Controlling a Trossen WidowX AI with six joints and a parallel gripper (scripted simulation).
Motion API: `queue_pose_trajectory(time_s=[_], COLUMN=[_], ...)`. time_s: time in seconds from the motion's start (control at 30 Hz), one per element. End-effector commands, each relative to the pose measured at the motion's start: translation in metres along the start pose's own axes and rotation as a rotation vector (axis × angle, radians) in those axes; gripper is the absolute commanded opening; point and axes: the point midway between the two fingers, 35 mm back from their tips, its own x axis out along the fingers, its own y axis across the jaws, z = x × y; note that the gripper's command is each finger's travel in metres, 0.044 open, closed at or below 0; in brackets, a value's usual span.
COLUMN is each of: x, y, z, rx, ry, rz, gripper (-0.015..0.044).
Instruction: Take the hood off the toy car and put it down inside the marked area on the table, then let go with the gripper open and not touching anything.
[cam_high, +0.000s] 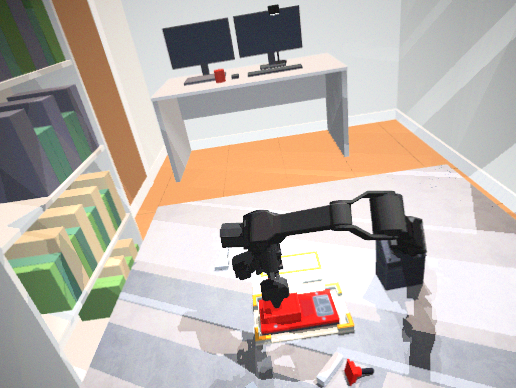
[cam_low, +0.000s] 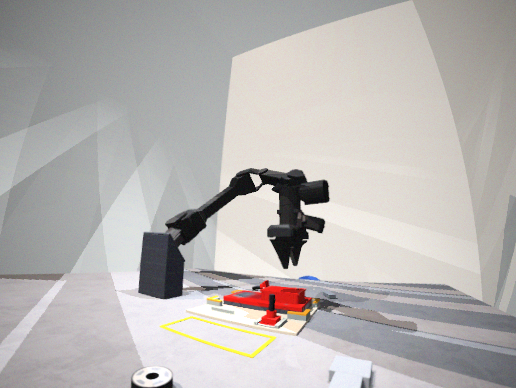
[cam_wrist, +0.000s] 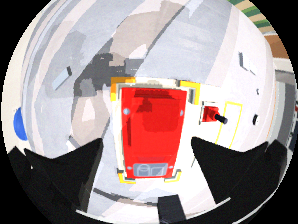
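Wrist cam: open jaws over the red toy car (cam_wrist: 153, 131).
Car sits between yellow corner pieces; pale gray panel at its near end. Red piece with black handle (cam_wrist: 212, 115) beside it, next to yellow outline (cam_wrist: 241, 104) on the counter (cam_wrist: 165, 60). Blue object (cam_wrist: 20, 124) at left edge.

The top view is looking obliquely down across the red car (cam_high: 327, 316) (cam_low: 250, 298) (cam_wrist: 150, 131); exterior is facing it low and sideways; wrist is looking down from above it.

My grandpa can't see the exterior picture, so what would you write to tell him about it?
A black robot arm holds its empty, open fingers above a red toy car on a pale board. A yellow outline lies on the table in front.
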Motion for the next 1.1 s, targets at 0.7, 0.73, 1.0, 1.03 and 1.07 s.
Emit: queue_pose_trajectory(time_s=[0.7, 0.73, 1.0, 1.03, 1.07], x=[0.013, 0.014, 0.021, 0.022, 0.023], y=[-0.015, -0.015, -0.015, -0.015, -0.015], z=[-0.012, -0.012, -0.012, -0.012, -0.012], rx=[0.032, 0.032, 0.032, 0.032, 0.032], ry=[0.030, 0.030, 0.030, 0.030, 0.030], rz=[-0.006, -0.006, -0.006, -0.006, -0.006], gripper=[0.0440, 0.0440, 0.0440, 0.0440, 0.0440])
